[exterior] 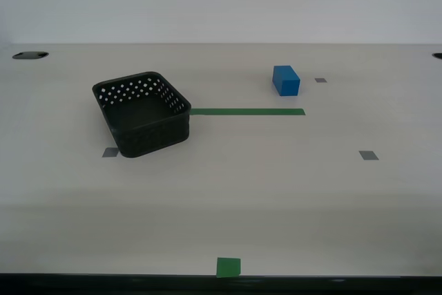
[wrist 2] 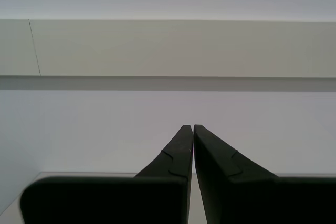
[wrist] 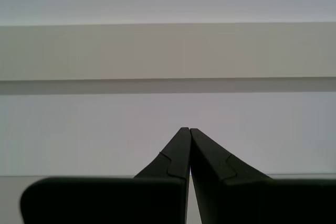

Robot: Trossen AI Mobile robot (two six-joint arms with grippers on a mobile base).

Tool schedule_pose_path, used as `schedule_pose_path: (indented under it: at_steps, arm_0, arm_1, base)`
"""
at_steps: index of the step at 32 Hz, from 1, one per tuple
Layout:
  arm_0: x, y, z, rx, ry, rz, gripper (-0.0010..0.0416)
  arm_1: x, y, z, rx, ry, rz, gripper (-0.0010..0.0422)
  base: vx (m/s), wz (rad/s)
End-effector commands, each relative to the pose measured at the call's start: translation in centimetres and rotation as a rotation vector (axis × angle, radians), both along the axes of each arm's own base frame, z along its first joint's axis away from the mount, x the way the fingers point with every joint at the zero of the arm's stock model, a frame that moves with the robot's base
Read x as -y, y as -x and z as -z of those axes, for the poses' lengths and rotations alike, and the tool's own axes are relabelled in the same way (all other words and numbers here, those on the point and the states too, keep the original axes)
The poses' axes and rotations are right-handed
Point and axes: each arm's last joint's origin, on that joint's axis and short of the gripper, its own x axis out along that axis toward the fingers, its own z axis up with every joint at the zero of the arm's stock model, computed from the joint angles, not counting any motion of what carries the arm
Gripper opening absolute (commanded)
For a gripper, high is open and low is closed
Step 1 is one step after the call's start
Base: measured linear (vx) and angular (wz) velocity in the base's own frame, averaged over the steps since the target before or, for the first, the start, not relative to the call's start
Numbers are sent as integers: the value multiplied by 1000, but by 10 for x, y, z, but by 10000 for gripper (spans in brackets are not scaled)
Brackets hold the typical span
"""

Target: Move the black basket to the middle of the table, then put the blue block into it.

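The black basket (exterior: 143, 113) stands upright and empty on the off-white table (exterior: 276, 191), toward the exterior view's left of the middle, at the end of a green tape strip (exterior: 247, 111). The blue block (exterior: 286, 80) sits on the table farther back, toward the exterior view's right, apart from the basket. Neither arm shows in the exterior view. My first gripper (wrist: 185, 129) is shut with nothing between its fingers and faces a plain wall. My second gripper (wrist 2: 188, 127) is likewise shut and empty, facing a wall. Neither wrist view shows the basket or block.
A green square (exterior: 228, 267) lies at the table's front edge. Small grey squares lie beside the basket (exterior: 110, 153), at the right (exterior: 369, 155) and behind the block (exterior: 320, 80). A dark hole (exterior: 30, 54) sits at the table's back left.
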Motion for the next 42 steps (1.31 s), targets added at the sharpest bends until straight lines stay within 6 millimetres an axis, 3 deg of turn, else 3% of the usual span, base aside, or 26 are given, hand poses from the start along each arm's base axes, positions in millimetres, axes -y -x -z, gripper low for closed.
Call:
schedule_pose_path:
  at_steps: [1,27,30,35,42]
  arm_0:
    - [0,0,-1,3,0,-1,0]
    - [0,0,0,3,-1,-2,1]
    - [-3,-2,-4,-21,-29,-41,1]
    - [-5,-24,-24,-216,-30,-64,1]
    - [-6,-68,-37,-566,-35,-60,0]
  arm_1:
    - [0,0,-1,4,-1,-2,0]
    - [0,-2,-7,10,52,4,0]
    - [5,-7,-14,-128,178,21,0]
    - [20,-24,-22,-433,154,-33,0]
    - [46,-58,-1,-883,151,-35,0]
  base:
    - [0,0]
    - [0,0]
    - [0,0]
    - [0,0]
    - [0,0]
